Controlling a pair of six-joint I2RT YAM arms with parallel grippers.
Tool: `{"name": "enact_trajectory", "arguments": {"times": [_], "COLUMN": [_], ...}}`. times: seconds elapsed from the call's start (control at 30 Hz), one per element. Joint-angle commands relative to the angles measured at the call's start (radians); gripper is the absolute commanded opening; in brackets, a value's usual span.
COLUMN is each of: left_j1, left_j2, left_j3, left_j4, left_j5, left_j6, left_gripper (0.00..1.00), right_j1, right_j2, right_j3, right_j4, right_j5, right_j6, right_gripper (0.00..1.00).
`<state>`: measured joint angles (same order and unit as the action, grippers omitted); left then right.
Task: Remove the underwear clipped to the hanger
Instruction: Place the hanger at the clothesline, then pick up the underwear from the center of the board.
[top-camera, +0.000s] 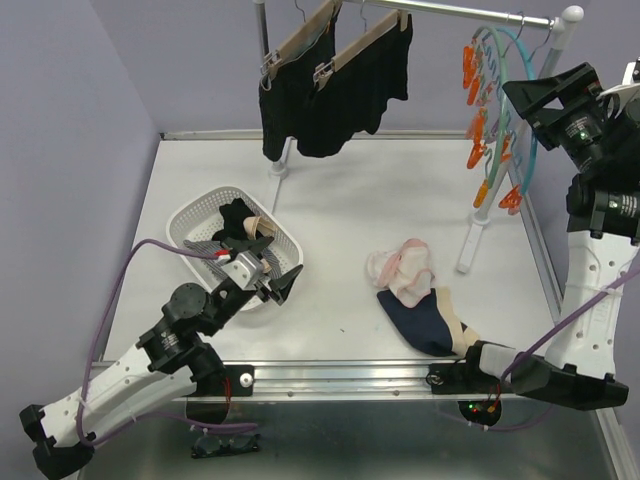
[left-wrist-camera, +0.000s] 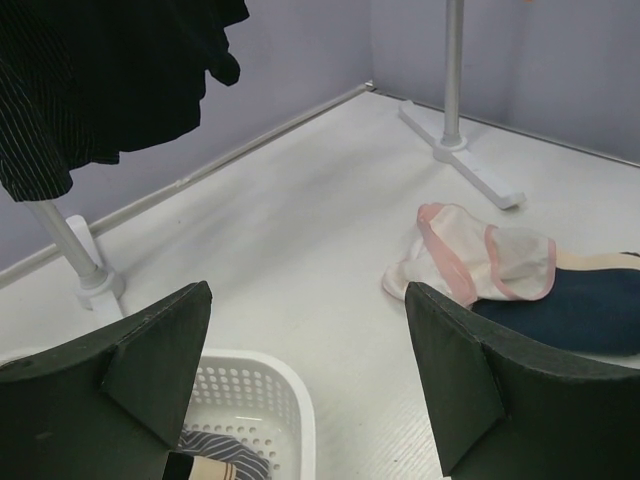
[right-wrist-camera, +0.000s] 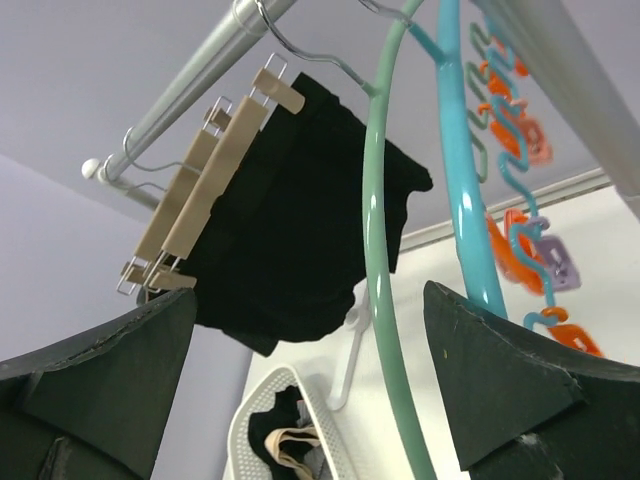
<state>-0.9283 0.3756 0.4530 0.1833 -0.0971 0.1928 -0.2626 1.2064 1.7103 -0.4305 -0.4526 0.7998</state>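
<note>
Two black shorts (top-camera: 330, 95) are hanging side by side from wooden clip hangers (top-camera: 300, 38) on the rail (top-camera: 470, 12) above the far edge of the desk (top-camera: 340, 200); both are clipped at the waistband. A white-pink piece (top-camera: 402, 272) is lying on the desk right of centre, toward the near edge. It is touching a navy piece (top-camera: 420, 320), which is lying just nearer that edge.

A white basket (top-camera: 190, 215) is sitting toward the near left corner of the desk. A striped piece (top-camera: 200, 243) and a black piece (top-camera: 235, 215) are lying inside it.

The left tool (left-wrist-camera: 308, 300) is hovering over the basket's near right rim. Its fingers are spread wide and released, gripping nothing, and it is pointing across the desk at the white-pink and navy pieces.

The right tool (right-wrist-camera: 310, 300) is being held high at the right end of the rail, also fully released and empty. It is facing a round hanger (top-camera: 490, 110) made of green and blue hoops, which is hanging there with orange clips (top-camera: 478, 155) dangling from it. No cloth is showing in those clips. The black shorts are hanging beyond the hoops, well apart from this tool.
</note>
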Motion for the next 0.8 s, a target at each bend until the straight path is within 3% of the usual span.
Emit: {"name": "enact_trajectory", "arguments": {"times": [0.0, 0.07, 0.33, 0.43, 0.53, 0.7, 0.77], "left_j1": [0.000, 0.000, 0.000, 0.000, -0.001, -0.049, -0.095], "left_j2": [0.040, 0.063, 0.215, 0.287, 0.385, 0.566, 0.707], "left_j3": [-0.002, -0.002, 0.042, 0.062, 0.101, 0.160, 0.205], "left_j4": [0.054, 0.061, 0.116, 0.142, 0.162, 0.188, 0.200], "left_j5": [0.013, 0.008, 0.063, 0.080, 0.085, 0.030, -0.045], "left_j6": [-0.009, -0.033, -0.107, -0.159, -0.234, -0.315, -0.358], "left_gripper": [0.91, 0.99, 0.99, 0.97, 0.91, 0.88, 0.88], "right_j1": [-0.009, -0.010, -0.010, -0.021, -0.038, -0.066, -0.075], "right_j2": [-0.079, -0.117, -0.286, -0.387, -0.497, -0.607, -0.629], "right_j3": [0.054, 0.049, -0.043, -0.138, -0.237, -0.347, -0.388], "right_j4": [-0.008, -0.008, -0.070, -0.089, -0.143, -0.244, -0.283], "right_j5": [0.095, 0.097, 0.049, -0.079, -0.184, -0.300, -0.361], "right_j6": [-0.096, -0.144, -0.411, -0.563, -0.817, -0.981, -1.020], "right_gripper": [1.00, 1.00, 1.00, 1.00, 1.00, 1.00, 1.00]}}
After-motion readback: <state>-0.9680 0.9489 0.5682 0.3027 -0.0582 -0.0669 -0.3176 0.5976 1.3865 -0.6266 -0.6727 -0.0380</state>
